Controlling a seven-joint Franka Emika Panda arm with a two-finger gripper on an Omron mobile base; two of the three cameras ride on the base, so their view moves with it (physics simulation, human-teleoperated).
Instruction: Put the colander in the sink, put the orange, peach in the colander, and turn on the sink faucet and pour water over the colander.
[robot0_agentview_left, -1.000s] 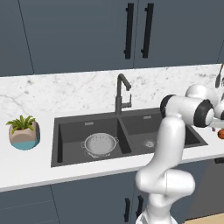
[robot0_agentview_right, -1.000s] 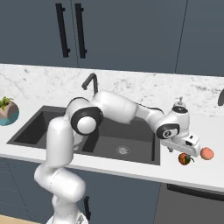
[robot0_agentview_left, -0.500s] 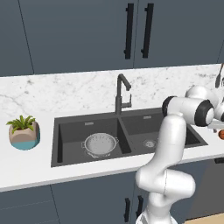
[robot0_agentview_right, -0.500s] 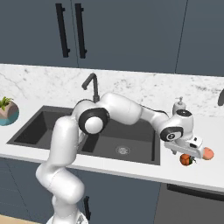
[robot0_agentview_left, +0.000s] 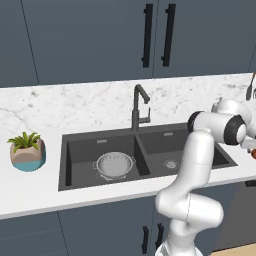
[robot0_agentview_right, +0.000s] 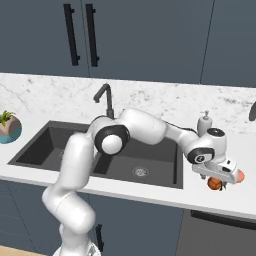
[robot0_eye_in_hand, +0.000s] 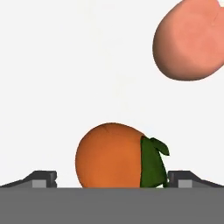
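**A:** so what's moved in the last second? The hand (robot0_agentview_right: 220, 183) has dropped lower over the orange (robot0_eye_in_hand: 114, 155) than it was a moment back. It's out past the right end of the sink (robot0_agentview_left: 80, 165), over the bench (robot0_agentview_right: 200, 200). In the hand view the fruit sits right between the two fingertips (robot0_eye_in_hand: 43, 178), which stand wide on either side with a clear gap on the left and the leaf reaching the right one. So spread open, nothing gripped yet.

**B:** meaning it's lined up for the pick? I'd guess closing on it comes next.

**A:** that's my read. The colander (robot0_agentview_left: 114, 165) is already down in the left basin, well away from the hand, so step one looks done. Fruit is what's left, then the sink faucet (robot0_agentview_left: 139, 106), which shows no stream.

**B:** where's the peach?

**A:** the peach (robot0_eye_in_hand: 189, 40) is just beyond the orange and off to one side, apart from it, not between the fingers.

**B:** does the orange point any way? It's basically a ball.

**A:** near round, so no real long axis. The only cue is the dark green leafy bit, which faces sideways toward one fingertip instead of up at the camera. So the stem axis runs roughly along the line between the fingers.
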